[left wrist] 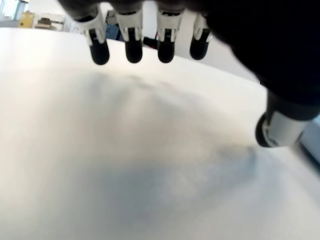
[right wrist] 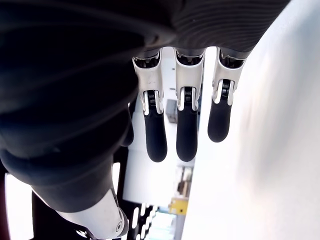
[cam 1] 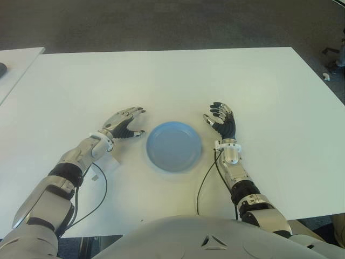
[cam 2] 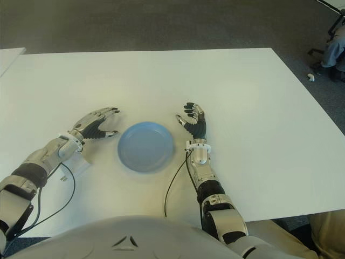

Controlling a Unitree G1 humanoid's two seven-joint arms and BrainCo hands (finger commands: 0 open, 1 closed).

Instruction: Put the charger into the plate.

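Note:
A round blue plate (cam 1: 173, 145) lies with nothing in it on the white table (cam 1: 161, 81), between my two hands. A white charger block (cam 1: 105, 167), hard to make out against the table, lies beside my left forearm, left of the plate, with small metal prongs at its near corner. My left hand (cam 1: 125, 123) is just left of the plate, fingers spread and holding nothing; the left wrist view shows only bare table under the fingertips (left wrist: 133, 51). My right hand (cam 1: 221, 120) is just right of the plate, fingers (right wrist: 186, 132) partly curled and holding nothing.
Black cables (cam 1: 207, 178) run along both forearms onto the table. A second white table (cam 1: 13, 65) with a dark object (cam 1: 2, 68) on it stands at the far left. Grey floor lies beyond, with a small white item (cam 1: 325, 76) and chair legs at the right.

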